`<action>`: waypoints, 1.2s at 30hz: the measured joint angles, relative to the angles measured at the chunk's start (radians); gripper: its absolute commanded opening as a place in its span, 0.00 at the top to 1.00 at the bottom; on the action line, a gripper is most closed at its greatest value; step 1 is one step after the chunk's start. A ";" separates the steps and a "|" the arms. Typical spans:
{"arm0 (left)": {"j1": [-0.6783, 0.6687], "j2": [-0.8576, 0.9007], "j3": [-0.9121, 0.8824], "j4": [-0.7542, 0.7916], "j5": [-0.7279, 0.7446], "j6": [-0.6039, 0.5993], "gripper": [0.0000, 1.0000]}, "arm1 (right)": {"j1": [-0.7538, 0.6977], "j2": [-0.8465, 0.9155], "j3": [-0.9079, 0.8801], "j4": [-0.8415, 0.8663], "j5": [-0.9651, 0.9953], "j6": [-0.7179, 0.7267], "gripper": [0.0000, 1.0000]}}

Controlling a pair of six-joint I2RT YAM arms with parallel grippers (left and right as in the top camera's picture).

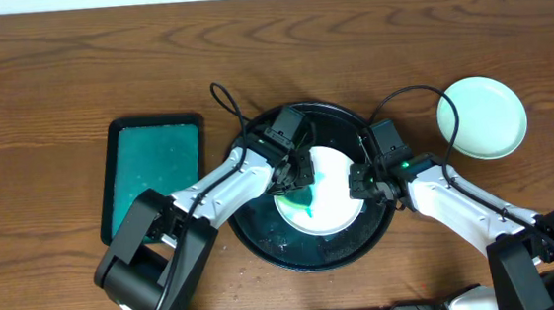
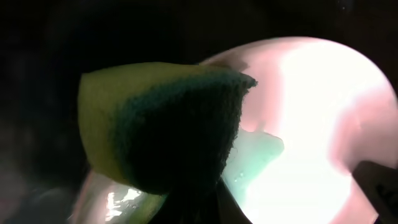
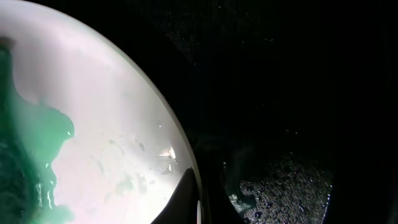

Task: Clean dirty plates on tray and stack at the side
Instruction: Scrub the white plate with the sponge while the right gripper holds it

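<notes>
Two plates are in view. The smeared plate [image 1: 332,198] is round, white and glossy. It lies inside the round tray [image 1: 295,258], near the tray's centre, with a wet teal smear [image 1: 301,206] spread over its left part. In the right wrist view the same plate [image 3: 106,118] shows a smooth raised rim, with thin pale-green streaks and droplets beside the thicker teal pool [image 3: 31,162]. The right gripper [image 1: 362,182] is at the plate's right edge. Its dark fingers [image 3: 180,202] are closed to a narrow slit with the rim between them. The left gripper [image 1: 301,173] hangs over the plate's left part, clamped on a sponge [image 2: 168,124]. The sponge is soft yellow foam with a coarse dark-green scouring face, and its lower edge meets the plate [image 2: 323,106] next to the teal patch [image 2: 261,155]. That gripper's fingers are mostly hidden behind the sponge. The round tray [image 3: 292,93] is black with a raised rim, and its floor is speckled with water beads. The clean plate [image 1: 482,117] is pale mint and unmarked. It sits alone on the wood-grain worktop [image 1: 51,54], just beyond the tray's upper right and apart from it. Left of the round tray lies a rectangular tray [image 1: 155,174] with rounded corners, black outside and teal inside. Black cables [image 1: 225,100] loop above both arms.
</notes>
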 measured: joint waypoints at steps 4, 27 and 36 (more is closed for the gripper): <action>-0.040 0.026 0.001 0.071 0.132 0.000 0.93 | 0.000 0.000 0.000 0.000 0.000 0.000 0.99; 0.044 0.029 0.042 -0.215 0.164 0.005 0.93 | 0.010 0.002 0.000 0.010 -0.098 0.023 0.99; 0.090 0.023 0.078 -0.309 0.017 -0.011 0.93 | 0.010 0.002 0.001 0.010 -0.100 0.023 0.99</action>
